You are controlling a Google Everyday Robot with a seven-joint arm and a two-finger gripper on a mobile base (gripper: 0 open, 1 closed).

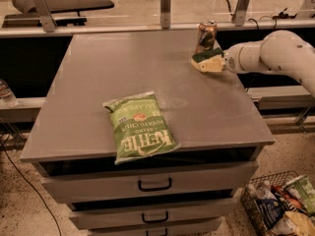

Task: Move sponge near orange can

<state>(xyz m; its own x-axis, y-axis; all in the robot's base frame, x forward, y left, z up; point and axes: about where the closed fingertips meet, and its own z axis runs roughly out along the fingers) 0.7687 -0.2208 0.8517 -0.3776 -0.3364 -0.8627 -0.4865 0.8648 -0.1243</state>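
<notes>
The sponge (206, 62), green side up, was at the worktop's (123, 68) far right, just in front of the orange can (206, 35). The gripper (218, 64), reaching from the right, was letting go of it. A Kettle chip bag (139, 127) lay well apart.

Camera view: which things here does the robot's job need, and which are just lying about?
Job: sponge; orange can; gripper, letting go of the sponge beside the can.
Lying about: chip bag; basket on the floor.
</notes>
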